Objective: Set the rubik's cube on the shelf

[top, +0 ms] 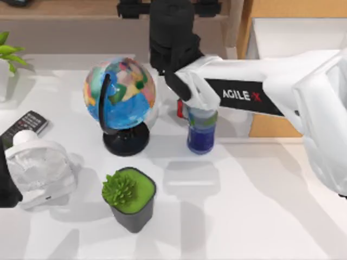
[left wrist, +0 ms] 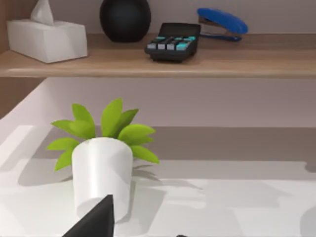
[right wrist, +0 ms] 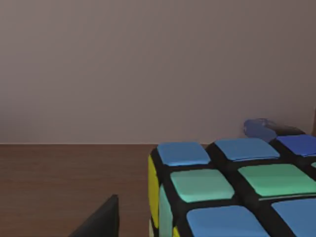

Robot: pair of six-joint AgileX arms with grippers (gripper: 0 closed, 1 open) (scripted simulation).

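Overhead, right arm (top: 260,92) reaching across table toward shelf (top: 65,11), wrist dark above globe's (top: 120,93) right side. Cube (right wrist: 237,192) close before right wrist camera, blue, green, yellow squares, above brown shelf board. Jaws' state: cannot tell. Left arm (top: 32,170) parked left of globe, near remote (top: 24,125). Blue bottle (top: 201,130) right of globe, potted succulent (top: 127,196) in front.

White table (top: 260,216), perhaps greyish wall (right wrist: 148,64)
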